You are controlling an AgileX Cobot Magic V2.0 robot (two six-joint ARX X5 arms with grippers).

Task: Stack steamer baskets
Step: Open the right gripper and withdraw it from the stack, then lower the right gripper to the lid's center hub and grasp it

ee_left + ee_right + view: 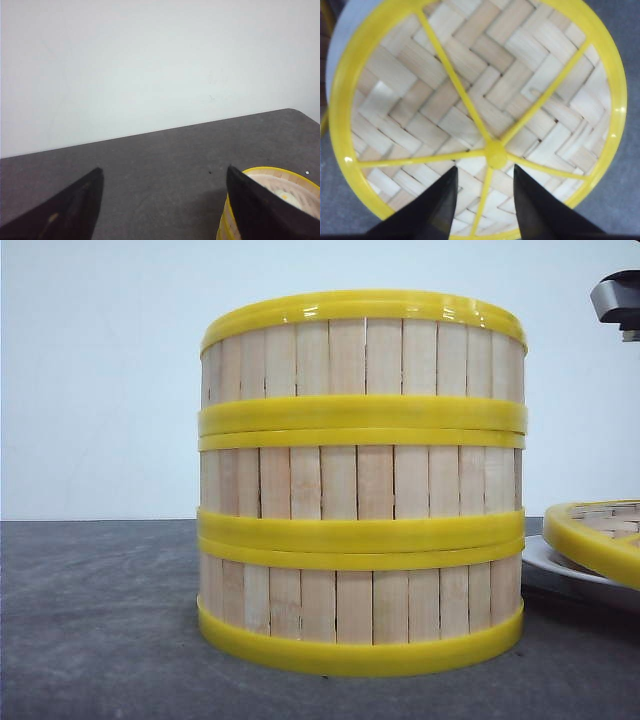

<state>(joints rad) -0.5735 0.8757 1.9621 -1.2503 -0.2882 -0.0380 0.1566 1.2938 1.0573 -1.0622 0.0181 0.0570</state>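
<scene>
From the front, the three steamer baskets [362,485] stand in one straight stack in the middle of the dark worktop [90,620]. At its right edge a woven lid [598,532] lies tilted on a white plate [560,570].

At the left wrist, the left gripper [162,205] is spread wide over bare worktop, the stack's top rim just beside one finger.

At the right wrist, the right gripper [484,200] hangs narrowly parted above the lid's yellow hub, holding nothing.
</scene>
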